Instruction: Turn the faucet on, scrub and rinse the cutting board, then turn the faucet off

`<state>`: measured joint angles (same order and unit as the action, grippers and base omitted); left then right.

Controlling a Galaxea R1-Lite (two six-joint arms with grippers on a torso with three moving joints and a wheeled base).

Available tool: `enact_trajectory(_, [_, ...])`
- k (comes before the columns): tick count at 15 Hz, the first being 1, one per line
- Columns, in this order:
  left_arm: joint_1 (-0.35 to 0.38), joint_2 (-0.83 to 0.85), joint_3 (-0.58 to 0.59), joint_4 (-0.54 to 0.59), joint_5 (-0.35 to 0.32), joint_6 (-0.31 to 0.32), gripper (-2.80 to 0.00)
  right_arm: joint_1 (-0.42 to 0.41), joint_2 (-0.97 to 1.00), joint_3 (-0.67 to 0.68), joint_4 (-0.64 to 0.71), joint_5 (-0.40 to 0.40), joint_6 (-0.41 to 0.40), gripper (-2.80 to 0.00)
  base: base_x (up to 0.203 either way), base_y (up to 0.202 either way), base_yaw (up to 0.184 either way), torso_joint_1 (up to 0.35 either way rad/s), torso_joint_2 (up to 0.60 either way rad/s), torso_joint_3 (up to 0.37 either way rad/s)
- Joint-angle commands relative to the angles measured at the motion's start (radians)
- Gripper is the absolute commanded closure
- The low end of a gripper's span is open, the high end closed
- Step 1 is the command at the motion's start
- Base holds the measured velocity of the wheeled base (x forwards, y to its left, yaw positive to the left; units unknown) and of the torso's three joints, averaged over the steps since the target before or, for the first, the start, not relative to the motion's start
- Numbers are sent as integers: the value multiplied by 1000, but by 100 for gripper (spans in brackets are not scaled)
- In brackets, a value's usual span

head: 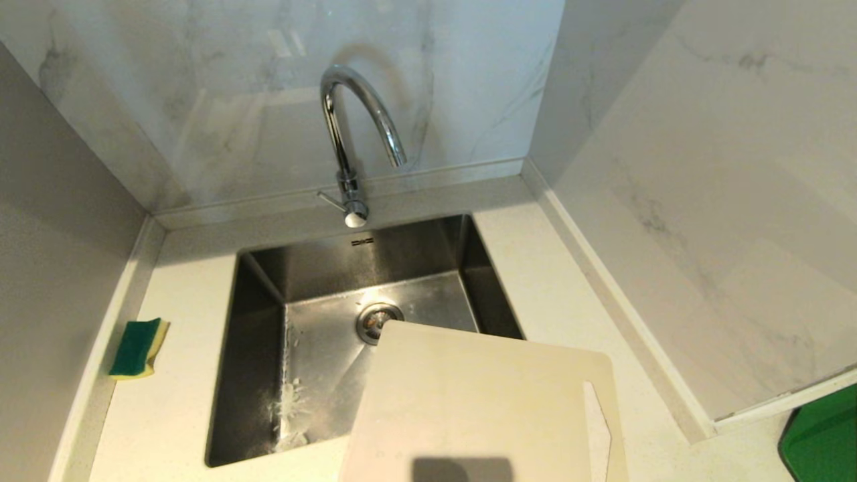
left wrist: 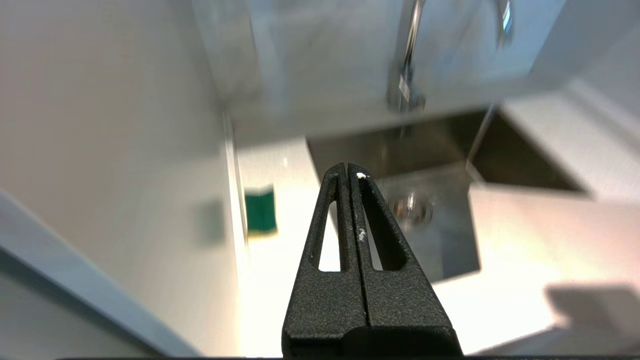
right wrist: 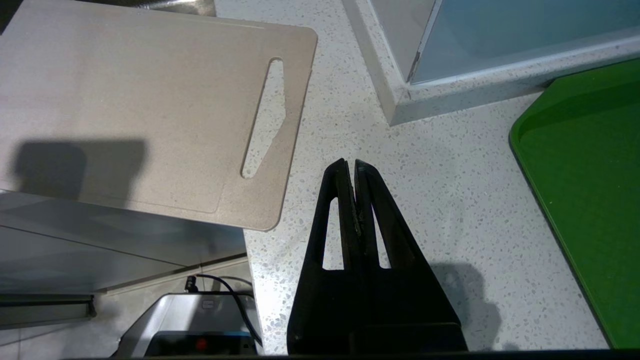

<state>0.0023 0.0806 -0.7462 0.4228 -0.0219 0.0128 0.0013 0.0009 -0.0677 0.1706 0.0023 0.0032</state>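
Note:
The chrome gooseneck faucet (head: 348, 134) rises behind the steel sink (head: 321, 361), its small lever pointing to the left; no water runs from the spout. The cream-white cutting board (head: 469, 408) lies flat at the near right, one corner overhanging the sink, its handle slot at the right end. Neither arm shows in the head view. My left gripper (left wrist: 348, 172) is shut and empty, hanging above the near counter and pointing toward the sink and faucet (left wrist: 407, 75). My right gripper (right wrist: 349, 167) is shut and empty over the speckled counter, just right of the board (right wrist: 140, 110).
A green-and-yellow sponge (head: 138, 348) lies on the counter left of the sink, close to the left wall. Marble walls enclose the back and right. A green tray (right wrist: 585, 190) sits on the counter at the far right. The counter's front edge drops off near the board.

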Motion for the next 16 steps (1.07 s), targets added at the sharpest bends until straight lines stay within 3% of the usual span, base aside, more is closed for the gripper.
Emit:
enact_trajectory(1, [-1, -70, 143, -7, -1, 14, 0, 0, 1, 0, 1, -1, 0, 0, 0, 0, 0, 0, 0, 0])
enact_trajectory(4, [-1, -77, 365, -96, -1, 24, 0, 0, 1, 0, 1, 1, 0, 0, 0, 0, 0, 0, 0, 0])
enact_trajectory(8, [-1, -80, 730, -373, -3, 27, 0, 0, 1, 0, 1, -1, 0, 0, 0, 0, 0, 0, 0, 0])
enact_trajectory(10, [-1, -81, 745, -424, -1, 30, 0, 0, 1, 0, 1, 1, 0, 0, 0, 0, 0, 0, 0, 0])
enact_trajectory(16, [-1, -81, 745, -418, 10, 1, 0, 0, 1, 0, 1, 0, 0, 0, 0, 0, 0, 0, 0, 0])
